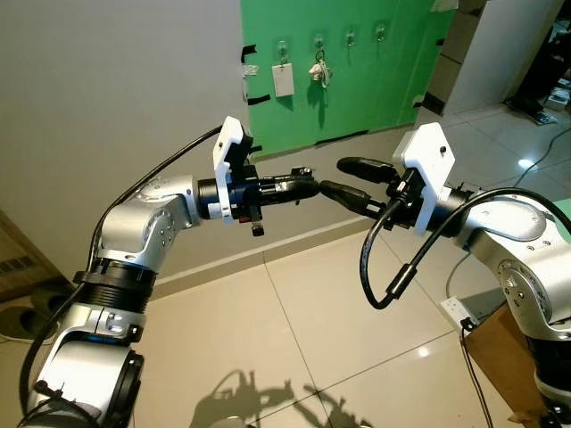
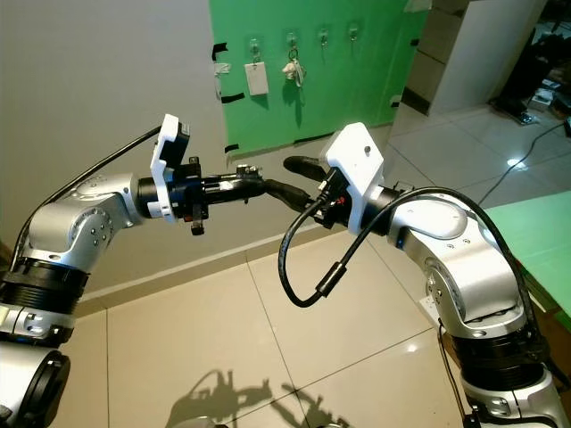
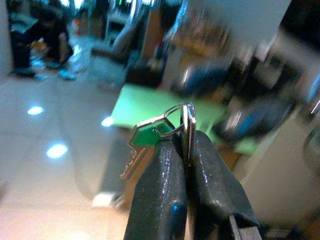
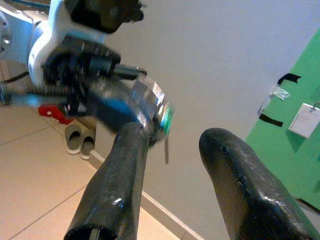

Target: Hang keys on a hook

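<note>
While the green board (image 1: 357, 80) with its row of hooks (image 1: 349, 37) stands well beyond both arms, the step in hand looks like passing the keys (image 3: 165, 132) between grippers. The left gripper (image 1: 302, 187), short of the board, has its fingers (image 3: 160, 190) pinched tight on a key, a second, green-headed key poking out sideways. The right gripper (image 1: 352, 181) faces it, nearer the board, fingers (image 4: 120, 180) spread wide, one touching the left tips. To do this well, the right should probably close on the ring itself before the left lets go, leaving the loop free for a bare hook.
</note>
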You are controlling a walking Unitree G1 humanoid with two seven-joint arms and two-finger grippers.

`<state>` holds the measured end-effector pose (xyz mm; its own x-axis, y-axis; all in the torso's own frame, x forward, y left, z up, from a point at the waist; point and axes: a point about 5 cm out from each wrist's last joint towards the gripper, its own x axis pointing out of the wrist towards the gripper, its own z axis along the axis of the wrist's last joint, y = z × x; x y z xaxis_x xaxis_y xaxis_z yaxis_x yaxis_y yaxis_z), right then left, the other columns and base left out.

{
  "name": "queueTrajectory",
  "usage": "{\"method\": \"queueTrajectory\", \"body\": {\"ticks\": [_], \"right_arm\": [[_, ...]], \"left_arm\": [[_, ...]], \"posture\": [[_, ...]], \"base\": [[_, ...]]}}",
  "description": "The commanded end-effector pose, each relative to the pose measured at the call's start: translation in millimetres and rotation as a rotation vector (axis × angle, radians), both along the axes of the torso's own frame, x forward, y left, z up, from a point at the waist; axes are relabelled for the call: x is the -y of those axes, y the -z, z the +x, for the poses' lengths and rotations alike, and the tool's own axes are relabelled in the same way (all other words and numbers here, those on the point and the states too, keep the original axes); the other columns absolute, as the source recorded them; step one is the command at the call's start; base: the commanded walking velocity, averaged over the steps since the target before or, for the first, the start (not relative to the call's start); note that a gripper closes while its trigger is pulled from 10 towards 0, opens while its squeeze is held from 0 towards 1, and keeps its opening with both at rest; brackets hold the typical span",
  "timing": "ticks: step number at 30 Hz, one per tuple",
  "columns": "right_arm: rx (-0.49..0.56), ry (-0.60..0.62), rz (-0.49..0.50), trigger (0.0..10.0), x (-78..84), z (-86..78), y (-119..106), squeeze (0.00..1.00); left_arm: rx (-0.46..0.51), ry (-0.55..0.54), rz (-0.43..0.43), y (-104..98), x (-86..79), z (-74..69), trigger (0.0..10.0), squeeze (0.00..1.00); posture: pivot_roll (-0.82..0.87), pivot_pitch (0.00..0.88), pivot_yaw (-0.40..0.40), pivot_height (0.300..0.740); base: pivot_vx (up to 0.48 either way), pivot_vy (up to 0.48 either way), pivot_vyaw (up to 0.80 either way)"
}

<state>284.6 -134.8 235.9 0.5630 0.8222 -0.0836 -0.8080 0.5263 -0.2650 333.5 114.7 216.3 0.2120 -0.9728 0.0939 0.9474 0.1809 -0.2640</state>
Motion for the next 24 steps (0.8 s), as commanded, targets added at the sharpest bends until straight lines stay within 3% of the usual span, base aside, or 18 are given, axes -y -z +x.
{"method": "queueTrajectory", "body": {"ticks": [1,4,16,24], "right_arm": [[0.034,-0.038,-0.01,10.0,-5.7,-2.9,-7,0.0],[0.036,-0.044,-0.006,10.0,-6.5,-3.6,-7,0.0],[0.075,-0.072,0.011,10.0,-10.9,-4.3,-18,0.0],[0.144,-0.055,0.025,10.0,-1.7,-2.6,-42,0.0]], "left_arm": [[-0.095,0.008,-0.176,-20,-3.3,3.2,10.0,0.0],[-0.173,-0.008,-0.257,-20,-4.7,5.7,10.0,0.0],[-0.226,0.007,-0.238,-11,0.8,-2.3,10.0,0.0],[-0.215,-0.002,-0.192,-6,-0.4,-5.0,10.0,0.0]], "posture": [[-0.03,0.0,0.033,0.74],[-0.03,0.0,0.033,0.74],[-0.03,0.0,0.035,0.74],[-0.02,0.0,0.031,0.74]], "base": [[0.0,0.0,0.0],[0.0,0.0,0.0],[0.0,0.0,0.0],[0.0,0.0,0.0]]}}
